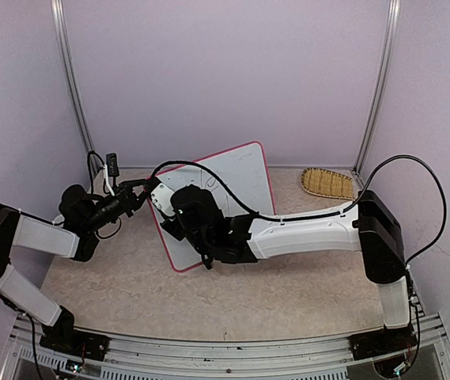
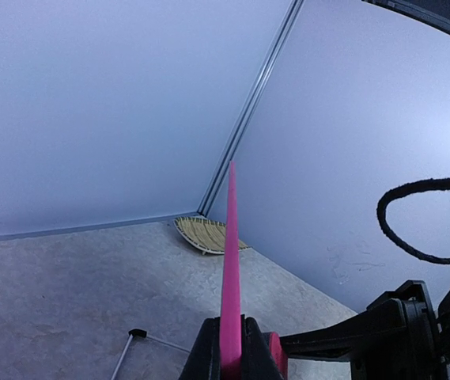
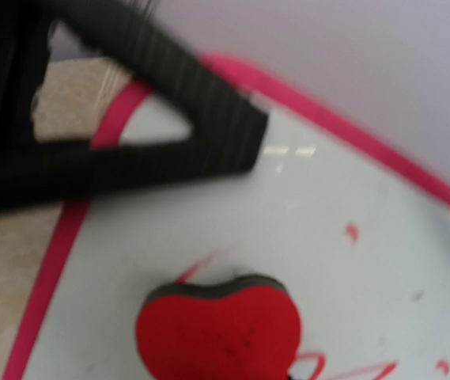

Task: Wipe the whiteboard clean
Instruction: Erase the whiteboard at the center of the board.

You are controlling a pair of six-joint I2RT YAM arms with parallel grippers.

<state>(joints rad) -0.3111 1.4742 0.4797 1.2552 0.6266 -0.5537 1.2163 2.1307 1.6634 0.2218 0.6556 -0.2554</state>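
Both arms stretched inward: L gripper (image 1: 147,188) clamps whiteboard (image 1: 240,178) edge, R gripper (image 1: 175,226) grips eraser (image 3: 218,328).

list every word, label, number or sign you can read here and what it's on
No text can be read anywhere.
whiteboard: only red marker strokes, loose scrawl that is blurred in the right wrist view and too faint and small from above.
heart-shaped red eraser: no print showing.
woven tray: no label visible.
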